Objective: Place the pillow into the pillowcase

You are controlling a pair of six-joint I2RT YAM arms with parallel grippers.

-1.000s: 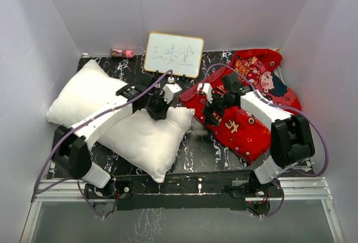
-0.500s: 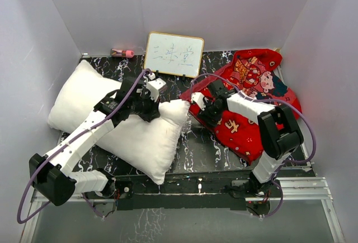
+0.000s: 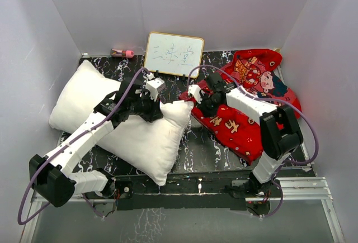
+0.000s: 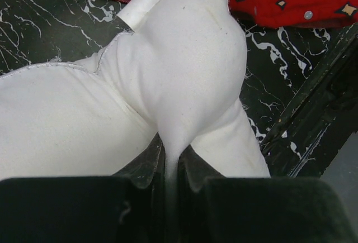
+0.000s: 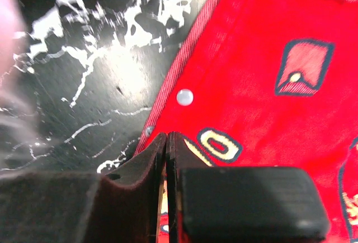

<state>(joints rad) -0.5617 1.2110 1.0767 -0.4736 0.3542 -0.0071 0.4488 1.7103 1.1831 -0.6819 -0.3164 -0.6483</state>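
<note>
Your left gripper (image 4: pixel 170 156) is clamped on a fold of the pillow (image 3: pixel 140 142), at the worktop's (image 3: pixel 197 152) left side. Your right gripper (image 5: pixel 166 142) looks shut on nothing, just over the hem of the pillowcase (image 3: pixel 246 134), at the right side. The pillow is wholly outside, so opening and stuffing remain.

Writing on whiteboard (image 3: pixel 174 53) too small to read; pillow (image 4: pixel 67 125) cut off by left edge, left wrist view.

left hand (image 3: pixel 156 110) on pillow (image 3: pixel 84 95) corner | right hand (image 3: pixel 200 106) over pillowcase (image 3: pixel 246 134) edge | whiteboard (image 3: pixel 174 53) behind
</note>
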